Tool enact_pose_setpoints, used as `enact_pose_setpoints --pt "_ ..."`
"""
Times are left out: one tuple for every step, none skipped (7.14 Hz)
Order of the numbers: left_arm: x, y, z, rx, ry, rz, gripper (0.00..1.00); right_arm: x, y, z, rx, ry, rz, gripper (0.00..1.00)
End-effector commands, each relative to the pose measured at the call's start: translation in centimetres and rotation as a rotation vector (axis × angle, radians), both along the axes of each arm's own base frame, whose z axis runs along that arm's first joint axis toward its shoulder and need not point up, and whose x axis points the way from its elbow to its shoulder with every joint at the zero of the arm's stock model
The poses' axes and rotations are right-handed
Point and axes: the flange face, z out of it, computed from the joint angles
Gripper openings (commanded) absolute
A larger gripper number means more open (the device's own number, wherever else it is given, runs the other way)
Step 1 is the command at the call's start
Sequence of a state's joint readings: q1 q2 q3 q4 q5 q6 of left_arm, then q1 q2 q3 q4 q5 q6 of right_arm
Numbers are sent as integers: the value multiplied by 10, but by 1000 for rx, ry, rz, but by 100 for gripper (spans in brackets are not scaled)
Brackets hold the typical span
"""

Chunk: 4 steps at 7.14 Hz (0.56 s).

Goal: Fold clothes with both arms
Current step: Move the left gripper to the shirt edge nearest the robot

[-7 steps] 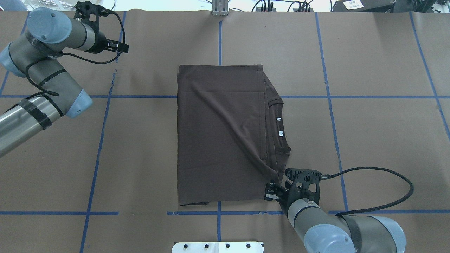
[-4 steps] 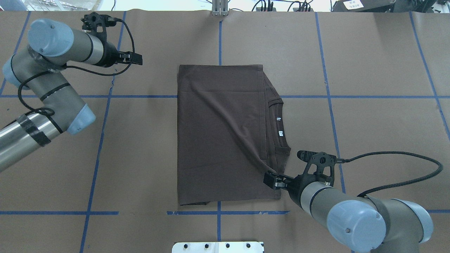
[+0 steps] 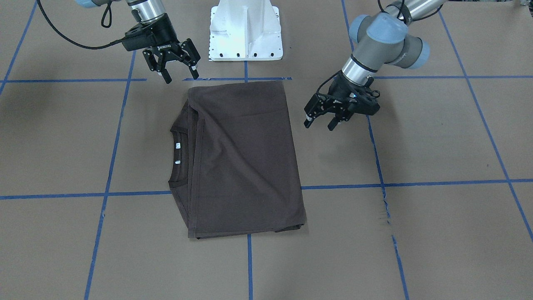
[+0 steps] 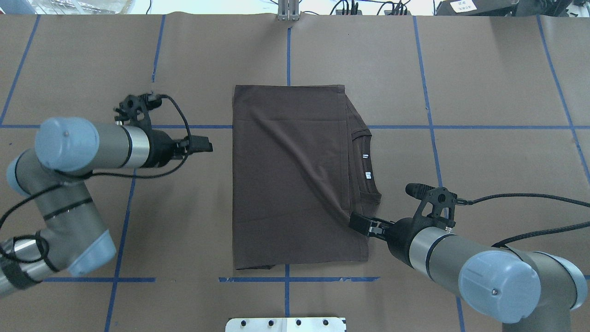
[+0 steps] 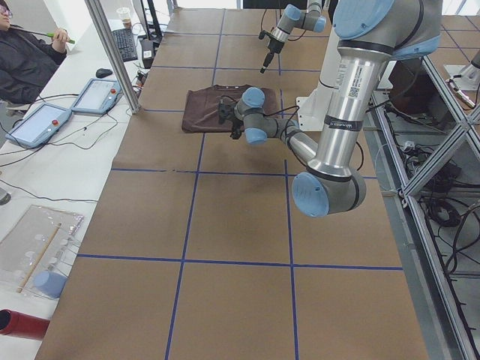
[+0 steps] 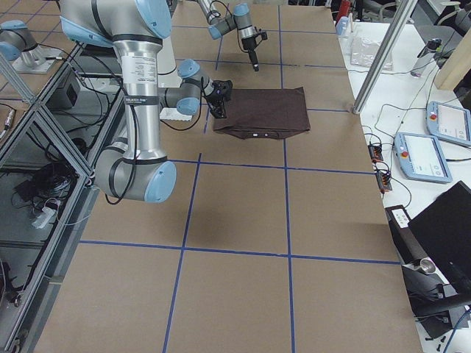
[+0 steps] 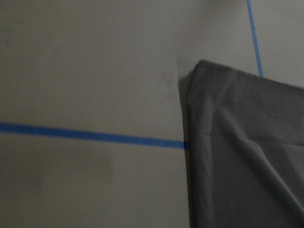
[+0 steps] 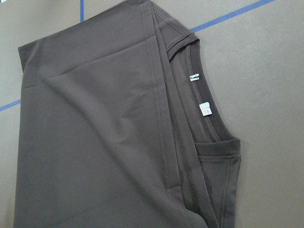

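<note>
Your left hand hangs just left of the T-shirt, jaws apart, empty. T-shirt lies folded flat on the table, collar and white tags on its right side. Your right hand at the T-shirt's near right corner, jaws apart, gripping nothing.

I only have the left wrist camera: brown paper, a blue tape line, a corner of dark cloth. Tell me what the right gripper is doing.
Observer: In the front view the right gripper is open and empty. It sits just off the T-shirt, at the corner nearest the white base.
Operator: Report my own gripper's state.
Observer: The left gripper is open too, beside the shirt's opposite edge and not touching it.
Operator: Say which side the collar is on.
Observer: The collar and its white tags lie uncovered on the robot's right side.
</note>
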<state>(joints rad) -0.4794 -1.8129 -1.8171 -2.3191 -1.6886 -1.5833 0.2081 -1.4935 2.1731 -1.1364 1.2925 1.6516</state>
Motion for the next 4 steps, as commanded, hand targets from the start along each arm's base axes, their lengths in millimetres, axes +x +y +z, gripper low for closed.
enact_pose_setpoints --pt "50 86 -3 -163 57 -28 56 1 -10 7 -8 11 22 100" --pt "66 110 -2 -192 40 -34 55 0 -11 8 -8 13 25 100" --pt "76 124 -2 -219 30 -24 55 0 -11 10 -9 17 24 100" --pt "84 138 -4 -229 38 -19 55 -1 -11 10 -11 14 25 100"
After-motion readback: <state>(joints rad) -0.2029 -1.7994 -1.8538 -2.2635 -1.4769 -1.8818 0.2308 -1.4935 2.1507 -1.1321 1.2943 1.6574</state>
